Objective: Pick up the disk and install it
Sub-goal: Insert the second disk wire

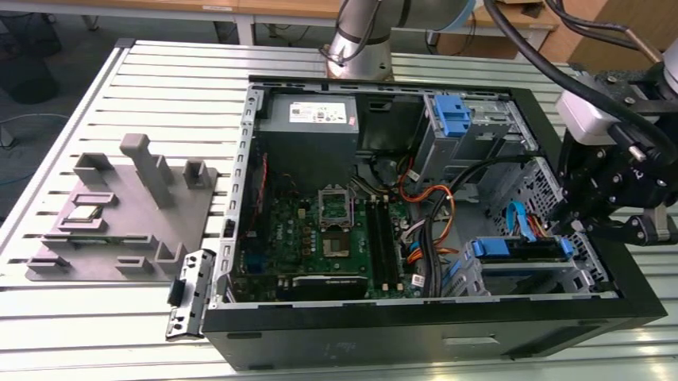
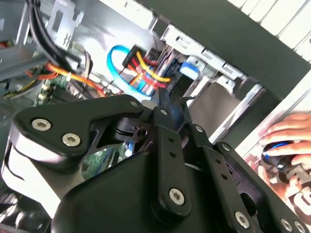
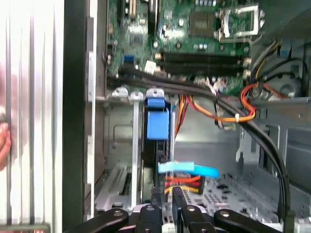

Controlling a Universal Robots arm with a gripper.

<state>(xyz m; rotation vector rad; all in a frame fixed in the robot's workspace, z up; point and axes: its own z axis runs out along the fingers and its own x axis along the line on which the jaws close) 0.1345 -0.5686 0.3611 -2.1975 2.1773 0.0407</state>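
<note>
Currently: disk (image 1: 517,248) seated on edge in the drive cage (image 1: 529,278) of the open computer case (image 1: 424,333).
Gripper (image 1: 567,225) hovers just beside the disk's cabled end, fingertips (image 3: 178,195) nearly pressed together, pinching nothing; blue data cable (image 3: 188,168) and coloured power leads (image 3: 183,182) plugged in.

The arm reached in from the exterior view's right, its black end effector (image 1: 586,225) pointed down, fingers (image 3: 178,198) nearly together. A person's hand (image 2: 286,133) showed nearby.
</note>
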